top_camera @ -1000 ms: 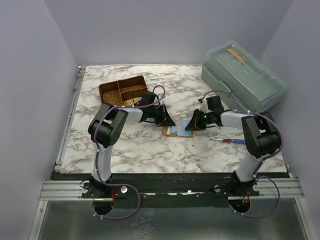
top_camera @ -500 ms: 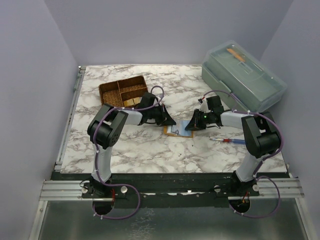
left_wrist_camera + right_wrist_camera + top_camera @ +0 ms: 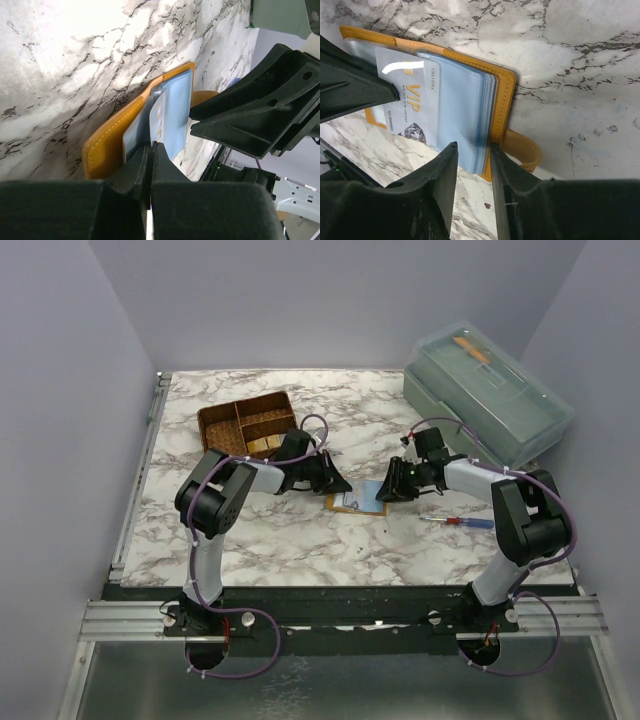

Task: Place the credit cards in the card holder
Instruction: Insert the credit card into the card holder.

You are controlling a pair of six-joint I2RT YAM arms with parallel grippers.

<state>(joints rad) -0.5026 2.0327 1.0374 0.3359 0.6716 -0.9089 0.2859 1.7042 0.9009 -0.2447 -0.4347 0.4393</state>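
Note:
The orange-tan card holder [image 3: 345, 506] lies open on the marble between my two grippers. Its pale blue plastic sleeves [image 3: 457, 107] face up. My left gripper [image 3: 337, 484] is shut on the edge of a white-grey VIP credit card [image 3: 156, 111], which lies partly in among the sleeves. The same card [image 3: 402, 107] shows in the right wrist view. My right gripper [image 3: 384, 492] is at the holder's right edge [image 3: 503, 95]. Its jaws stand a little apart over the sleeve stack and grip nothing. Other cards are hidden.
A brown woven divided basket [image 3: 245, 423] stands behind the left arm. A green box with a clear lid [image 3: 488, 400] stands at the back right. A red and blue screwdriver [image 3: 455, 522] lies right of the holder.
My right arm has shifted slightly, its elbow and forearm moving right. My left gripper and the holder stay about where they were.

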